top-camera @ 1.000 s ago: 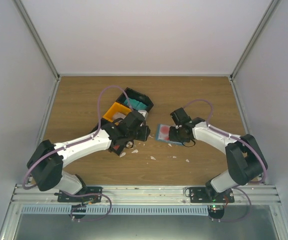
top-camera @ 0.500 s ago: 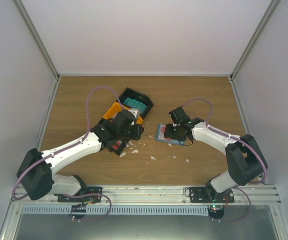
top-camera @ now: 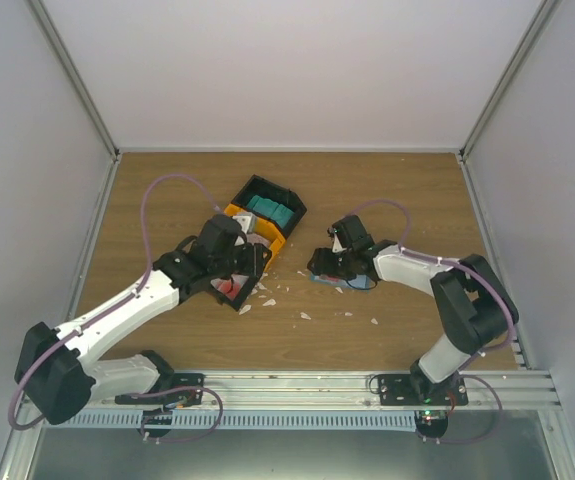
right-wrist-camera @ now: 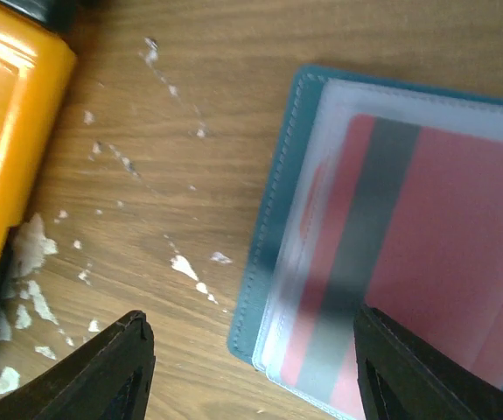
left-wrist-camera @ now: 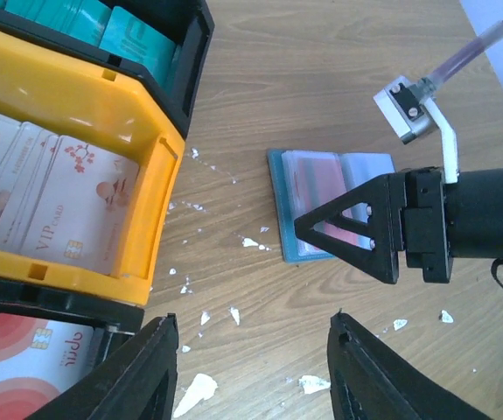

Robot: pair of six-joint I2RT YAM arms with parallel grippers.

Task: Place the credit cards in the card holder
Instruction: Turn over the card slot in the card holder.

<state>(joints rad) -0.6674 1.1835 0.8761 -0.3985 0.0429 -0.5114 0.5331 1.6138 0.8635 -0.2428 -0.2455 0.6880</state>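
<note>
Card holder (left-wrist-camera: pixel 325 179) lies open and flat on the wooden table (left-wrist-camera: pixel 321 70), just right of the bin (left-wrist-camera: pixel 159 184) and under the right gripper (left-wrist-camera: pixel 308 226).

Hidden or cut off:
- Overhead, the right gripper (top-camera: pixel 329 266) covers most of the holder; only bluish slivers (top-camera: pixel 363 283) show.
- Left wrist view: the holder's lower right is behind the right gripper's black triangular finger.
- Right wrist view: holder (right-wrist-camera: pixel 277 227) runs off the right and bottom edges.
- Bin is cropped in both wrist views, and the left arm overlaps it overhead.
- Can't tell whether the right fingers touch the holder.

Materials and shapes:
- Holder: teal-blue cover with a stitched edge and a clear, glossy plastic sleeve (right-wrist-camera: pixel 338 114) over a red card (right-wrist-camera: pixel 435 236) with a dark stripe.
- Bin: glossy orange insert in a black shell.
- Credit cards (left-wrist-camera: pixel 50 210): whitish stack fanned in the orange compartment, "VIP" legible. Teal stack (left-wrist-camera: pixel 102 22) above, red-and-white card (left-wrist-camera: pixel 24 363) below.
- White irregular scraps (left-wrist-camera: pixel 200 387) lie scattered on the wood grain.

Jaws: left gripper (left-wrist-camera: pixel 251 350) is spread wide and holds nothing. Right gripper (right-wrist-camera: pixel 251 367) is also spread, with nothing between its fingers.
</note>
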